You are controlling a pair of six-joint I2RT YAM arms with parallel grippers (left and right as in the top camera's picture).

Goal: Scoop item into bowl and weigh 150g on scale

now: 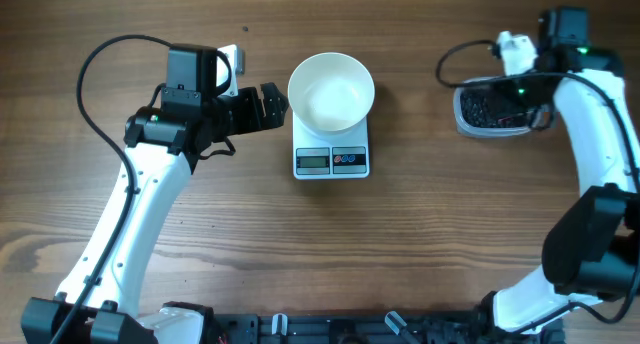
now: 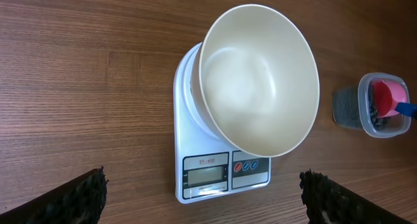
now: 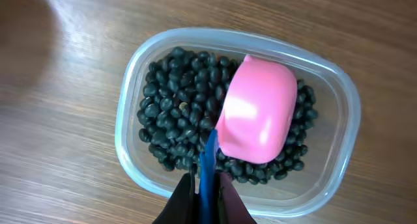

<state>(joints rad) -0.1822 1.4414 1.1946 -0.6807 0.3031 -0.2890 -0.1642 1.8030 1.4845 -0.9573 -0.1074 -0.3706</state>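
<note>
The white bowl (image 1: 330,92) stands on the white scale (image 1: 332,161), and nothing shows inside it (image 2: 260,81). My left gripper (image 1: 272,106) hovers just left of the bowl, open, with its dark fingers (image 2: 78,198) spread apart. The item, small black beans (image 3: 176,113), fills a clear tub (image 1: 488,110) at the right. My right gripper (image 3: 207,198) is shut on the blue handle (image 3: 208,162) of a pink scoop (image 3: 255,110), whose head rests on the beans.
The clear tub (image 2: 374,107) with the scoop (image 2: 389,97) sits on the wooden table right of the scale. The right arm reaches over the tub from the table's right edge. A black rail runs along the front edge (image 1: 330,329).
</note>
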